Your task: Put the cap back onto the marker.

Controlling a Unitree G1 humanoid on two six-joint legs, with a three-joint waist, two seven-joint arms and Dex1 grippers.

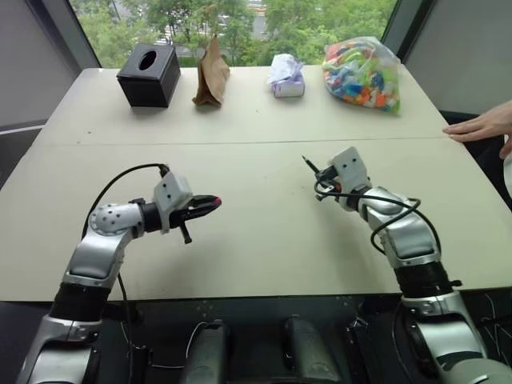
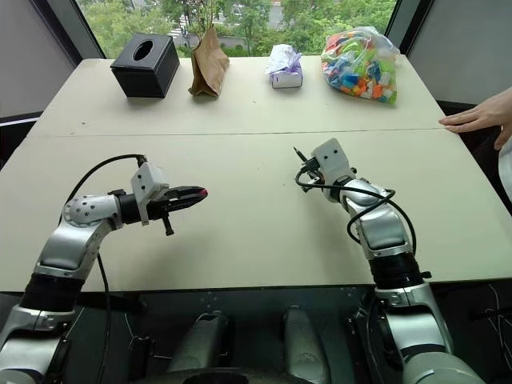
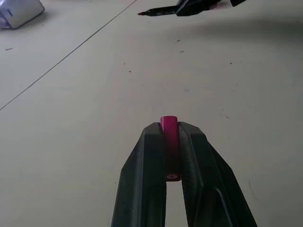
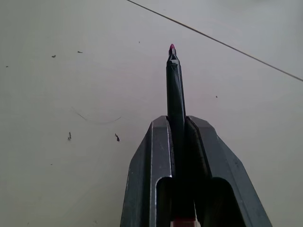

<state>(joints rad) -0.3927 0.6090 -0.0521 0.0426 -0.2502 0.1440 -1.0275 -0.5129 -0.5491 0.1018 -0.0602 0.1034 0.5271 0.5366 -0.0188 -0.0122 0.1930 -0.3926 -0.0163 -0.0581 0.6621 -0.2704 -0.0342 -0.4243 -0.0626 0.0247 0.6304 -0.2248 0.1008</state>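
now left fingers pinch the cap, right fingers the marker.

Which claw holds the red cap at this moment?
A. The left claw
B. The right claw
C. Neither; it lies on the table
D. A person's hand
A. The left claw is shut on the cap, while the right claw is shut on the marker.

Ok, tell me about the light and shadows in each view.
Left eye view: daylight from the window behind the table, even, no glare. Left wrist view: the marker casts a soft shadow on the tabletop; the cap is sharp. Right wrist view: flat light, faint shadows.
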